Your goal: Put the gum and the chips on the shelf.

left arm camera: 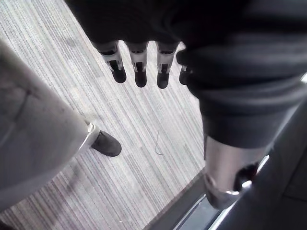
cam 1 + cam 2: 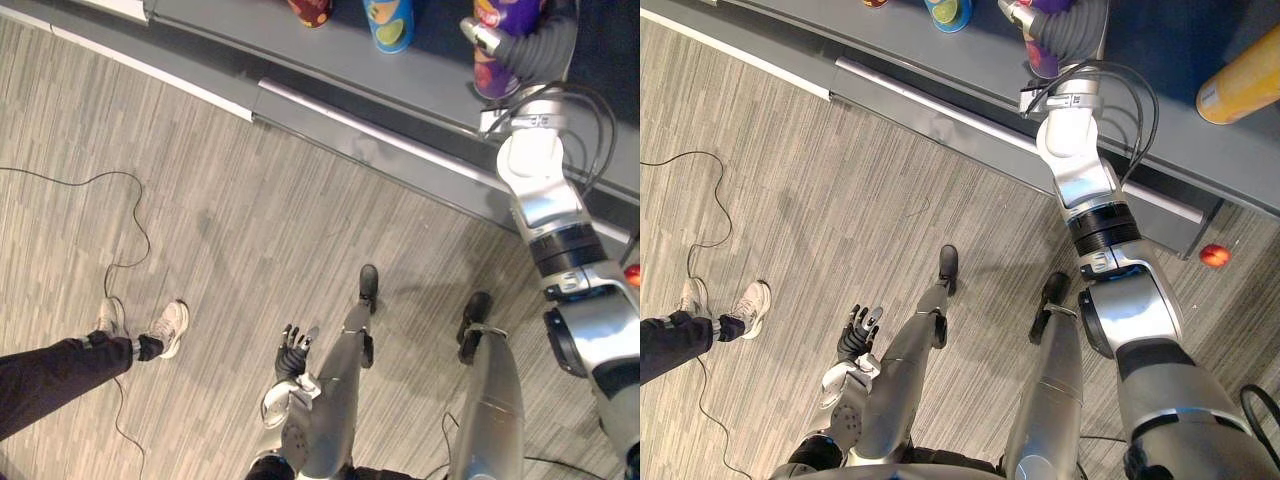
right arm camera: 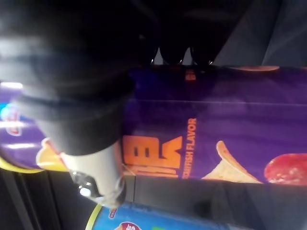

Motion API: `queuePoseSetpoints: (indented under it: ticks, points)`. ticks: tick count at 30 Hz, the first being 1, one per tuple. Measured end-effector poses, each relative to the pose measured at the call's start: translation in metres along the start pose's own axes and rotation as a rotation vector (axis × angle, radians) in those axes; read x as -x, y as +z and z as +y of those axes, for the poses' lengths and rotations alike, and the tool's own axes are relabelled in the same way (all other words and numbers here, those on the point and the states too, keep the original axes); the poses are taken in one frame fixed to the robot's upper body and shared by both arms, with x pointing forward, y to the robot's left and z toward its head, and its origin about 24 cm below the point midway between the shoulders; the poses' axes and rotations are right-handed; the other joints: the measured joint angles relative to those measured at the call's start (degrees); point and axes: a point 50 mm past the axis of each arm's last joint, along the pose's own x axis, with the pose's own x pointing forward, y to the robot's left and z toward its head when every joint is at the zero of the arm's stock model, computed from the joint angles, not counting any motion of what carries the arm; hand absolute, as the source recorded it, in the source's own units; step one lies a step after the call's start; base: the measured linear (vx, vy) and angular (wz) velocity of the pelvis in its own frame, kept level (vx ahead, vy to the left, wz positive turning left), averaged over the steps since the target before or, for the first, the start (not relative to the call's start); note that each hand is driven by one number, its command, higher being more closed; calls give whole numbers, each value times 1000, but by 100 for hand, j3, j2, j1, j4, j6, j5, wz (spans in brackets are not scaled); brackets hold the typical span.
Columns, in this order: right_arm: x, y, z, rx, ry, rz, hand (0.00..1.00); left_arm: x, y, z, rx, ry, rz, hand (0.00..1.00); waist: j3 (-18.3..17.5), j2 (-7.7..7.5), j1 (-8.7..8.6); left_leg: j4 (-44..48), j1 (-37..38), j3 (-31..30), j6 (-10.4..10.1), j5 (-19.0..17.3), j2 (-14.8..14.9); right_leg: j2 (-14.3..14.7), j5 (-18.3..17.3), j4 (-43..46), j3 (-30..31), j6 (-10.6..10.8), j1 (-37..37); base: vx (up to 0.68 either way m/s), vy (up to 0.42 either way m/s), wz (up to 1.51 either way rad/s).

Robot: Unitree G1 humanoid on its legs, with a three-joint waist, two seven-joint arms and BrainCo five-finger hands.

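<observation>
A purple chips can (image 2: 492, 62) stands upright on the grey shelf (image 2: 400, 85). My right hand (image 2: 538, 42) reaches up to it from the right. In the right wrist view the thumb (image 3: 93, 167) lies on one side of the purple can (image 3: 216, 120) and the dark-tipped fingers (image 3: 175, 53) curl over the other side. My left hand (image 2: 292, 352) hangs low over the floor, holding nothing, its fingers (image 1: 139, 72) straight.
A blue can (image 2: 390, 22) and a red can (image 2: 312, 10) stand further left on the shelf. A yellow can (image 2: 1240, 88) stands on it to the right. A small red ball (image 2: 1214, 255) rests on the floor. A person's legs and shoes (image 2: 168, 327) are at the left.
</observation>
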Motion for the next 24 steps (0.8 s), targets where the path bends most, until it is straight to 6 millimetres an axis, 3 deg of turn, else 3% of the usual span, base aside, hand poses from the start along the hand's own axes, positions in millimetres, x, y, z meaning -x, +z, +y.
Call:
queuePoseSetpoints:
  ticks: [20,24]
  points:
    - [-1,1,-3,5,11,-28,0,0,0,-1,-3,-4,-4,0,0,-1,-14,34,6,47,-14,10,26,24,6,-10,33,0,2,-11,-31,-1]
    - [3,-7,-2,3,25,10,0,1,-1,-1,-5,-6,1,0,7,-14,-14,33,193,118,-5,-17,68,70,12,-78,62,6,187,5,-15,-10]
